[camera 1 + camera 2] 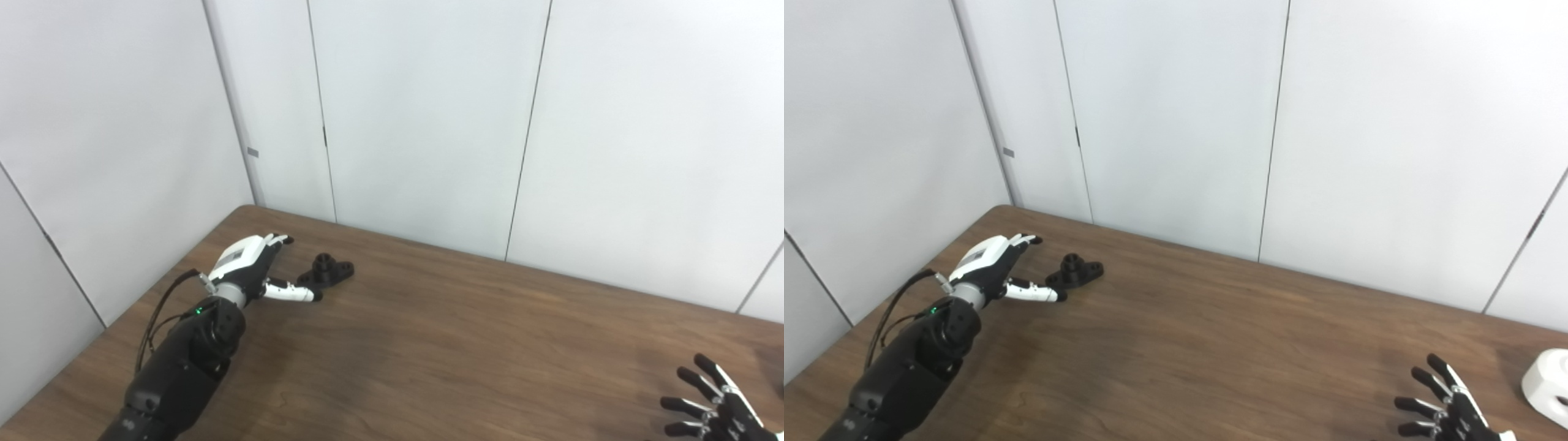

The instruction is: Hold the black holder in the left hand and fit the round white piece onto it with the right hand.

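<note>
1. Brown wood-grain table (1213,343) carries everything in view, with pale wall panels (1176,122) standing behind its far edge.
2. Left hand (248,266) reaches toward the table's far left corner, fingers stretched out and apart, thumb (293,293) pointing sideways; it grasps nothing.
3. Black holder (327,272) lies flat on the wood just beyond the tip of that thumb, on the thumb side of the left hand. From these 2 views I cannot tell whether the thumb tip touches it or stops just short. It is not lifted or enclosed by the fingers.
4. The holder shows a raised round boss at its middle and a flat lobe with a hole on the side away from the hand.
5. Right hand (1448,411) sits low at the near right, only partly in frame, fingers splayed wide and holding nothing.
6. Round white piece (1546,381) rests on the table just beside the right hand, on its outer side, apart from the fingers. It shows only in the right eye view, cut off by the picture's edge.
7. Holder and white piece lie well apart, each near its own hand.
</note>
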{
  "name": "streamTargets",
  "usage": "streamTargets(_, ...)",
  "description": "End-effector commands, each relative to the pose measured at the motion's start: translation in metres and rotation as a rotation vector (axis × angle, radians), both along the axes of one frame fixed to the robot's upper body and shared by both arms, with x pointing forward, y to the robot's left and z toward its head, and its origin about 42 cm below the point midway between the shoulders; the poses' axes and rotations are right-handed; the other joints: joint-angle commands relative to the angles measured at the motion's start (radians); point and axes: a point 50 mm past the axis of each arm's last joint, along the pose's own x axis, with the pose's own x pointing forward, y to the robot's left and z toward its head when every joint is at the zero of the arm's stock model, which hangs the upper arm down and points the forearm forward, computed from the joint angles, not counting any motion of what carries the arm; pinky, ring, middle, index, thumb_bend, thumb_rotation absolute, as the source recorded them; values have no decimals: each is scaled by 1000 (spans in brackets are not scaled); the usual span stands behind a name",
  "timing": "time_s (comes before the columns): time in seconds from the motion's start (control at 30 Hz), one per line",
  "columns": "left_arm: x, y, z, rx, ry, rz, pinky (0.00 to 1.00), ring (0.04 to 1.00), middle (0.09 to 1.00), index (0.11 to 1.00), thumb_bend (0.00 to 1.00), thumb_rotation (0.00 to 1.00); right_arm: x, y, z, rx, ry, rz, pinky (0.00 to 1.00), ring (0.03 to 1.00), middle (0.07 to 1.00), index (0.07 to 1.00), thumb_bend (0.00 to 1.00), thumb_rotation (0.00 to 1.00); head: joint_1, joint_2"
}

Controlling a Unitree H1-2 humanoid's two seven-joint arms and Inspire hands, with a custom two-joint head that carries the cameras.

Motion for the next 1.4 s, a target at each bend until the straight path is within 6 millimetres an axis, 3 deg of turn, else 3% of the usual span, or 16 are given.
streamTargets(0.0, 10, 11, 30, 78, -86, 10, 1000, 1000, 1000, 934, 1000, 429, 2, 1, 18, 0, -73, 12, 540, 701, 867, 918, 679, 27, -3, 2)
streamTargets(0.43, 23, 9, 12, 55, -91, 50, 1000, 1000, 1000, 897, 996, 424, -2, 4, 20, -6, -79, 19, 556, 711, 884, 934, 667, 12, -17, 10)
streamTargets(0.87, 30, 6, -7, -50, -103, 82, 1000, 1000, 962, 792, 886, 329, -6, 7, 24, -13, -77, 18, 590, 729, 902, 952, 634, 0, -25, 18)
streamTargets(1.37, 31, 8, -38, -50, -84, 50, 984, 1000, 965, 786, 867, 304, -10, 12, 26, -6, -71, 23, 612, 748, 916, 969, 615, 0, -35, 19)
